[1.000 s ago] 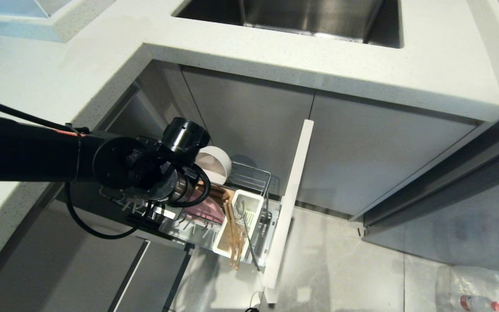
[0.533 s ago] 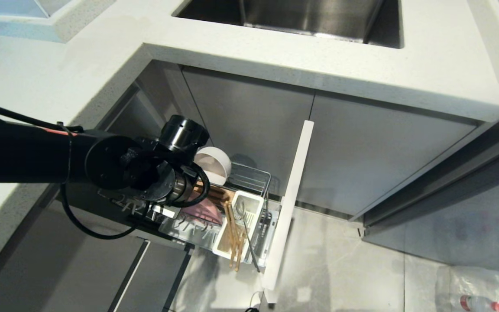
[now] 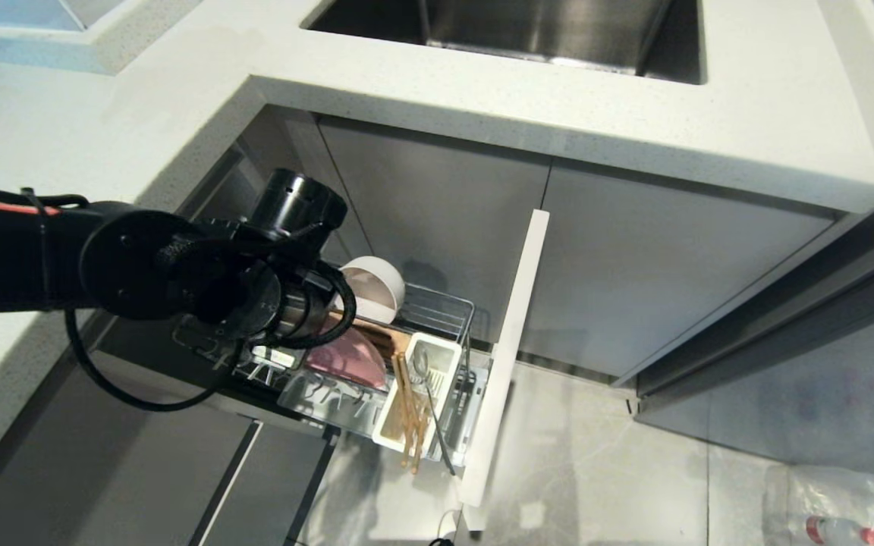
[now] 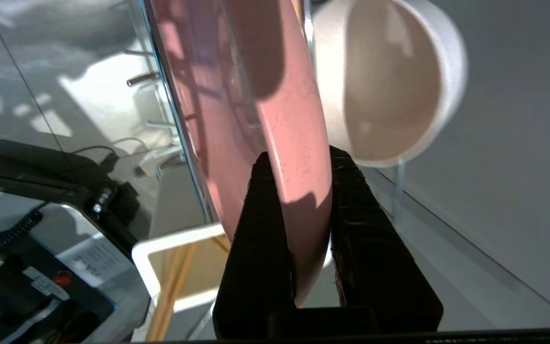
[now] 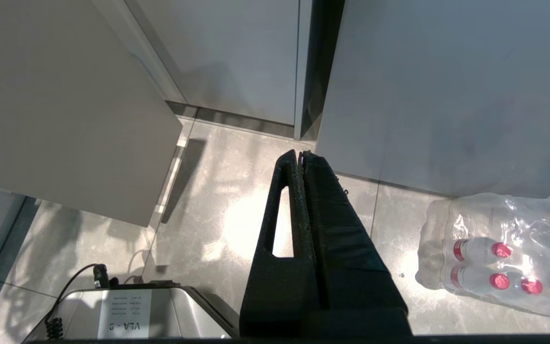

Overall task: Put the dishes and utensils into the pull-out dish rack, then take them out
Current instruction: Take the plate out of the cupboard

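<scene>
My left gripper (image 4: pixel 299 157) is shut on the rim of the pink plate (image 4: pixel 265 95), one finger on each face. The plate (image 3: pixel 347 358) stands on edge in the pull-out dish rack (image 3: pixel 441 305), under my left arm (image 3: pixel 255 288). Just behind it the cream-white bowl (image 3: pixel 373 290) stands on edge too (image 4: pixel 389 86). The wooden chopsticks (image 3: pixel 409 415) and the grey spoon (image 3: pixel 428 383) lie in the white cutlery box (image 3: pixel 452 356). My right gripper (image 5: pixel 302 154) hangs shut and empty over the floor.
The pale drawer front (image 3: pixel 509 356) stands out from the grey cabinets below the white countertop (image 3: pixel 482 106) and steel sink (image 3: pixel 543 30). A shrink-wrapped pack of water bottles (image 5: pixel 504 258) lies on the floor to the right.
My left arm has moved to the left and up a little, and more of the pink plate now shows beneath it. The rest of the rack's load is unmoved.
</scene>
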Controlling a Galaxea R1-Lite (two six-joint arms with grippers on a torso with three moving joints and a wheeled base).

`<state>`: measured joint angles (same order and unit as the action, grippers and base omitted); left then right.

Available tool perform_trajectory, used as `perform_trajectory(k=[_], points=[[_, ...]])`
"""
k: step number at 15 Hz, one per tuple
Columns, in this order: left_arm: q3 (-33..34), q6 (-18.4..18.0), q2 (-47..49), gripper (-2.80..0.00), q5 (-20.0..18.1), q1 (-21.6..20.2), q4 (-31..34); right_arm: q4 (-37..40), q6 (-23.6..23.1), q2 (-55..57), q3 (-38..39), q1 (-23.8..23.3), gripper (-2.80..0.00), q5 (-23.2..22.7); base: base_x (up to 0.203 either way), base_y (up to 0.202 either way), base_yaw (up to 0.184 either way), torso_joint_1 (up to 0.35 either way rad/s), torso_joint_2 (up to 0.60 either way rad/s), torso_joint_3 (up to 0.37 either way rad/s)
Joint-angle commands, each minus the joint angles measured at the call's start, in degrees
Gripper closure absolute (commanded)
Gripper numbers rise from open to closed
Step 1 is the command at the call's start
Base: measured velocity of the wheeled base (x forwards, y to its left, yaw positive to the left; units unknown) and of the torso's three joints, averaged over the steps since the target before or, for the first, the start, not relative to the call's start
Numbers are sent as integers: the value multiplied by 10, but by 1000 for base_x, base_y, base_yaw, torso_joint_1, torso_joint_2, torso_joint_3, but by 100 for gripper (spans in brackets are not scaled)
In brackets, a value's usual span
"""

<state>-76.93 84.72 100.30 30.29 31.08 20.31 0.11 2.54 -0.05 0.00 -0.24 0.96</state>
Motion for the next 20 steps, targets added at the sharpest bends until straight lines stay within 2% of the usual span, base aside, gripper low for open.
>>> perform_trajectory(k=[1, 6, 9, 11, 12, 14, 20], points=[[-8, 5, -30, 0, 2, 12, 8, 0, 0, 0, 1, 0, 0, 0, 0, 0, 0, 0, 0, 0], [-48, 5, -96, 0, 42, 72, 82, 0, 0, 0, 1, 1, 0, 0, 0, 0, 0, 0, 0, 0], [-79, -4, -152, 0, 50, 149, 129, 0, 0, 0, 1, 0, 0, 0, 0, 0, 0, 0, 0, 0], [-96, -32, -195, 0, 51, 214, 151, 1, 0, 0, 1, 0, 0, 0, 0, 0, 0, 0, 0, 0], [-104, -62, -220, 0, 54, 243, 156, 0, 0, 0, 1, 0, 0, 0, 0, 0, 0, 0, 0, 0], [-133, -149, -259, 0, 86, 267, 158, 0, 0, 0, 1, 0, 0, 0, 0, 0, 0, 0, 0, 0], [-269, -414, -296, 0, 207, 254, 128, 1, 0, 0, 1, 0, 0, 0, 0, 0, 0, 0, 0, 0]])
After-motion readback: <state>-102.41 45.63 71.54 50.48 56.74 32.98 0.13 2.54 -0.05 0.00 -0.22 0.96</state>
